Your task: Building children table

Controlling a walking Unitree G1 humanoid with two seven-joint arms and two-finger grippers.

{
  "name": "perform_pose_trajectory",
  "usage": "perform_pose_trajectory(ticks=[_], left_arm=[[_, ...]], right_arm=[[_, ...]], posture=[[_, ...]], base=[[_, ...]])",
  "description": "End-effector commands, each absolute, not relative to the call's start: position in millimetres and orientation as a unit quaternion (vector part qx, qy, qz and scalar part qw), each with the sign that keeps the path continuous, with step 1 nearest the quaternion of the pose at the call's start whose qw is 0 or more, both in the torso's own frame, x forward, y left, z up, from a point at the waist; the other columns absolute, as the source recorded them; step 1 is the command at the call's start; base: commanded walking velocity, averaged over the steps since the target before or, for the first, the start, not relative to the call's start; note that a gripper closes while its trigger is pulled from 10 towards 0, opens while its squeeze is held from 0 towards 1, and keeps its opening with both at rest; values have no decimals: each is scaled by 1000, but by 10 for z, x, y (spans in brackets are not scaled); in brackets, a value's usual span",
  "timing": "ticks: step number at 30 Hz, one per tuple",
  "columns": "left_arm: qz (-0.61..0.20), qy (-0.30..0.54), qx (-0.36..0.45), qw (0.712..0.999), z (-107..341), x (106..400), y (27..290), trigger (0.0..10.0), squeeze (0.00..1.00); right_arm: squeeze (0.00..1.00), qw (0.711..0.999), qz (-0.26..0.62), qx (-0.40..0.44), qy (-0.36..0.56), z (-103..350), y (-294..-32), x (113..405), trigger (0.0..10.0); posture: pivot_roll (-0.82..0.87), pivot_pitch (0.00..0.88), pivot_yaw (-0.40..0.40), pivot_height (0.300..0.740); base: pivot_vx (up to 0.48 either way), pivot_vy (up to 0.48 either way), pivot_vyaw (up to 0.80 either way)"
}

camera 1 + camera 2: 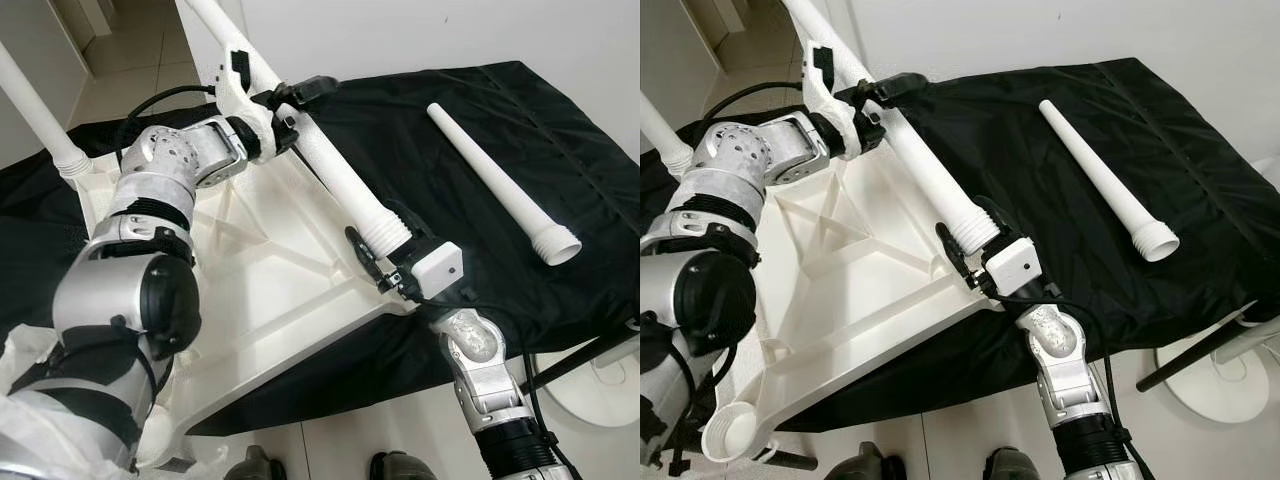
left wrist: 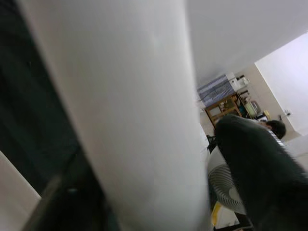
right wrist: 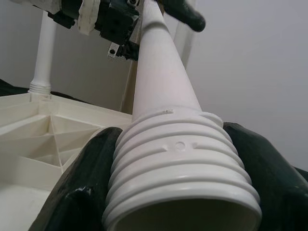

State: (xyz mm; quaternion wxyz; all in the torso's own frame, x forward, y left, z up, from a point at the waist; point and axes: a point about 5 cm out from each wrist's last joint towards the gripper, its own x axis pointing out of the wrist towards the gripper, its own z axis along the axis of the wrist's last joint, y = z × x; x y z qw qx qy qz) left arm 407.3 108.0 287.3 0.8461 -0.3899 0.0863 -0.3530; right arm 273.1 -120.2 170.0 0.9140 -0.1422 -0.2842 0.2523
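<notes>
The white table top (image 1: 270,290) lies upside down on a black cloth (image 1: 450,230). I hold a white table leg (image 1: 345,185) slanted above it with my right gripper. My left gripper (image 1: 300,95) is open around the leg's thin upper part, and one black finger (image 2: 260,163) stands clear of the leg (image 2: 130,110). My right gripper (image 1: 385,255) is shut on the ribbed threaded end (image 3: 178,154), which sits near the table top's right corner, with fingers (image 3: 82,192) on both sides. A second loose leg (image 1: 495,175) lies on the cloth to the right.
One leg stands fitted in the table top, at the far left (image 1: 35,105). An open corner socket (image 1: 730,432) is nearest me. A round white base (image 1: 590,385) stands on the floor at the right.
</notes>
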Motion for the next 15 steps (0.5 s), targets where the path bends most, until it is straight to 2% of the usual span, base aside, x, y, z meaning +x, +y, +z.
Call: perform_pose_trajectory(ticks=[1, 10, 11, 12, 14, 15], left_arm=[[-359, 67, -387, 847, 2958, 4080, 1128, 0, 0], [-372, 75, -395, 836, 2966, 4083, 1117, 0, 0], [-376, 73, -392, 836, 2983, 4082, 1107, 0, 0], [-382, 67, -384, 838, 3005, 4081, 1093, 0, 0], [-388, 56, -373, 841, 3044, 4082, 1081, 0, 0], [-388, 50, -366, 844, 3076, 4084, 1080, 10000, 0]], right_arm=[[0, 916, 248, -141, -282, 1682, -1201, 2717, 10000], [0, 921, 237, -119, -287, 1670, -1154, 2696, 10000], [384, 923, 237, -107, -284, 1667, -1154, 2691, 10000], [1000, 925, 237, -97, -282, 1663, -1156, 2688, 10000], [1000, 928, 233, -82, -279, 1664, -1157, 2680, 10000], [1000, 931, 229, -66, -276, 1669, -1151, 2669, 10000]], posture=[[-168, 62, 128, 740], [-154, 70, 127, 740], [-154, 70, 127, 740], [-150, 71, 126, 740], [-149, 72, 126, 740], [-149, 72, 125, 740]], base=[[0, 0, 0], [0, 0, 0], [0, 0, 0], [0, 0, 0], [0, 0, 0], [0, 0, 0]])
